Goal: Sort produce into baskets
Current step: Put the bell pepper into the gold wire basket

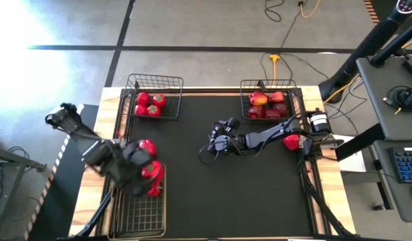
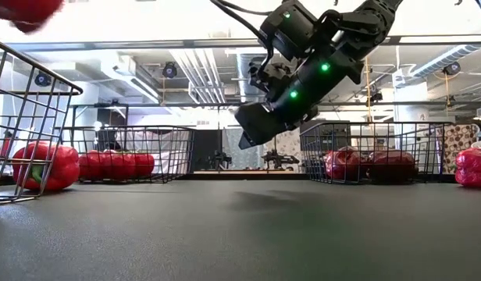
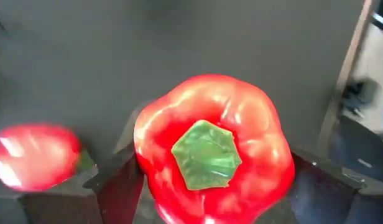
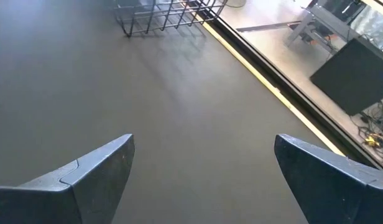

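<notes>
From above, the left gripper [image 1: 142, 171] sits over the near-left long basket [image 1: 140, 214], at its far end, with a red bell pepper [image 1: 152, 171] between its fingers; a second red piece [image 1: 147, 146] lies just beyond it by the basket's far rim. The far-left basket [image 1: 154, 82] holds a few red bell peppers [image 1: 150, 105] with green tops, and the far-right basket [image 1: 268, 85] holds several darker red and yellowish apples [image 1: 266, 106]. One more red item [image 1: 292, 142] lies on the black mat [image 1: 213, 194] beside the right arm's base. The right gripper [image 1: 218, 142] hangs over the middle of the mat, away from any produce. At table height, the right gripper [image 2: 260, 129] hovers above the bare mat, a pepper [image 2: 45, 166] rests inside the wire basket at the left, and red produce fills both far baskets. The left wrist camera shows the bell pepper [image 3: 213, 149] stem-up, clamped between the two dark fingers [image 3: 120, 186], with another red item [image 3: 36, 155] blurred beside it. The right wrist camera shows its fingers [image 4: 86, 174] spread wide apart over empty mat, a basket corner [image 4: 166, 14] farther off.
</notes>
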Tool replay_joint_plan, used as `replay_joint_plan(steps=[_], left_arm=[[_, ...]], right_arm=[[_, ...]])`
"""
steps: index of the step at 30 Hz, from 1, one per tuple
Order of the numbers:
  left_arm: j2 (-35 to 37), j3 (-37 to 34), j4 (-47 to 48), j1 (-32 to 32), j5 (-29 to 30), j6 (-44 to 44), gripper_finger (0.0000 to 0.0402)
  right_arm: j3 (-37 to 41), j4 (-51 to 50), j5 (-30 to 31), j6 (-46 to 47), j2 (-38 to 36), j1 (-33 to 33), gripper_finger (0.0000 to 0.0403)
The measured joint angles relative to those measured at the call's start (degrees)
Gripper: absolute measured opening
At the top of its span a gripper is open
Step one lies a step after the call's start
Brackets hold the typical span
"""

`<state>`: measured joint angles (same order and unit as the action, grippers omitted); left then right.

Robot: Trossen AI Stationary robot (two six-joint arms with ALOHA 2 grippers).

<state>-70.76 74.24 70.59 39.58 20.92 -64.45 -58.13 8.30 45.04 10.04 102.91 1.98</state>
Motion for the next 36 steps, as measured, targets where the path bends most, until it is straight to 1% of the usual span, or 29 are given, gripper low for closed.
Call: replay_joint_plan(steps=[3, 5, 8, 10, 13, 16, 20, 27, 32, 34, 36], left_arm=[[-0.8, -0.4, 1.5, 6.2, -4.2, -11.7, 0.0308], [-1.6, -1.3, 3.9, 9.4, -5.4, -18.7, 0.0309], [-2.9, -3.9, 4.7, 11.7, -6.2, -25.6, 0.0309], [-4.1, -6.0, 4.7, 11.9, -9.3, -28.0, 0.0310], [-6.0, -9.3, 4.7, 11.9, -16.2, -29.3, 0.0314], [-7.5, -12.3, 4.7, 11.8, -19.4, -29.6, 0.0326], [-8.5, -14.9, 4.7, 11.6, -19.2, -30.6, 0.0348], [-8.6, -16.7, 4.7, 11.3, -18.9, -32.1, 0.0378], [-8.5, -16.0, 4.9, 11.2, -18.6, -31.8, 0.0386], [-8.4, -15.0, 5.6, 10.9, -18.5, -31.8, 0.0386], [-8.2, -13.2, 6.5, 10.2, -17.2, -31.6, 0.0385]], right_arm=[[0.0, 0.3, 0.0, 0.8, 0.0, 0.0, 0.0380], [0.0, 0.7, 0.0, 0.9, 0.0, 0.0, 0.0380], [0.0, 1.9, 0.0, 0.9, 0.0, 0.0, 0.0380], [0.0, 2.3, -0.1, 0.9, 0.0, 0.0, 0.0380], [0.0, 2.7, -0.1, 0.9, 0.0, 0.0, 0.0380], [0.0, 2.7, -0.3, 0.9, 0.0, 0.0, 0.0380], [0.0, 2.7, -0.3, 0.7, 0.0, 0.0, 0.0380], [0.0, 2.7, -0.5, 0.6, 0.0, 0.0, 0.0380], [0.0, 2.7, -0.5, 0.6, 0.0, 0.0, 0.0380], [0.0, 2.7, -0.5, 0.6, 0.0, 0.0, 0.0380], [0.0, 2.7, -0.5, 0.6, 0.0, 0.0, 0.0380]])
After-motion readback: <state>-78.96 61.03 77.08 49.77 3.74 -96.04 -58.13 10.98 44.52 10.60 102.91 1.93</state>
